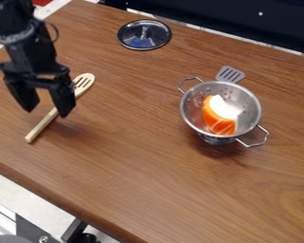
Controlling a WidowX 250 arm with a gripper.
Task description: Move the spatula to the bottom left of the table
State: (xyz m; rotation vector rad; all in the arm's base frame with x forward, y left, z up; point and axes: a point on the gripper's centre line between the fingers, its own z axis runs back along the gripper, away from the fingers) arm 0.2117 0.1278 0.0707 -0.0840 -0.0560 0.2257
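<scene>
My gripper (48,109) hangs at the left over the table, its two black fingers spread apart with nothing held between them. A light wooden slotted spatula (42,127) lies slanted on the table around the gripper's right finger, which hides part of its handle. Its slotted head (84,81) points to the upper right, and the handle end points to the lower left. Behind the colander at the right, a grey slotted spatula head (230,74) shows; the rest of it is hidden.
A metal colander (248,101) with an orange and white piece (218,119) in it stands at the right of the wooden table (148,166). A round metal lid (144,34) lies near the back edge. The table's front edge runs diagonally at the lower left.
</scene>
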